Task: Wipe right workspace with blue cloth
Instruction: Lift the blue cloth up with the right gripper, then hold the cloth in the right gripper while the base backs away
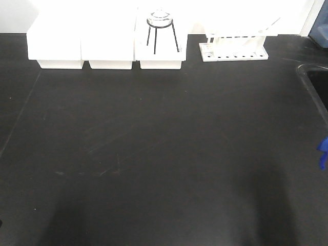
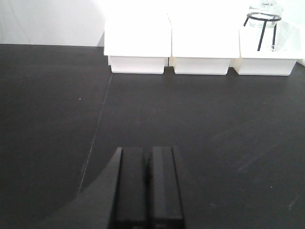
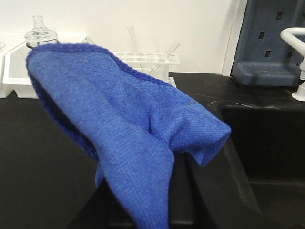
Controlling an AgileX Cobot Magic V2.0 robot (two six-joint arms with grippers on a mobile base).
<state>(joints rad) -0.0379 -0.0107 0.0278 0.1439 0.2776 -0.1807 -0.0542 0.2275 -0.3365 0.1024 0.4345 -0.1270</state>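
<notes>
The blue cloth [image 3: 128, 129] fills the middle of the right wrist view, bunched and hanging from my right gripper [image 3: 157, 210], whose dark fingers are shut on it and mostly hidden behind it. In the front view only a small blue bit of the cloth [image 1: 323, 151] shows at the far right edge, above the black tabletop [image 1: 164, 154]. My left gripper [image 2: 147, 152] is shut and empty, held low over the left part of the tabletop. Neither arm shows in the front view.
Three white bins [image 1: 107, 46] stand along the back, one holding a black tripod stand with a glass flask [image 1: 160, 25]. A white test tube rack [image 1: 233, 46] stands at the back right. A black sink [image 1: 315, 84] lies at the right edge.
</notes>
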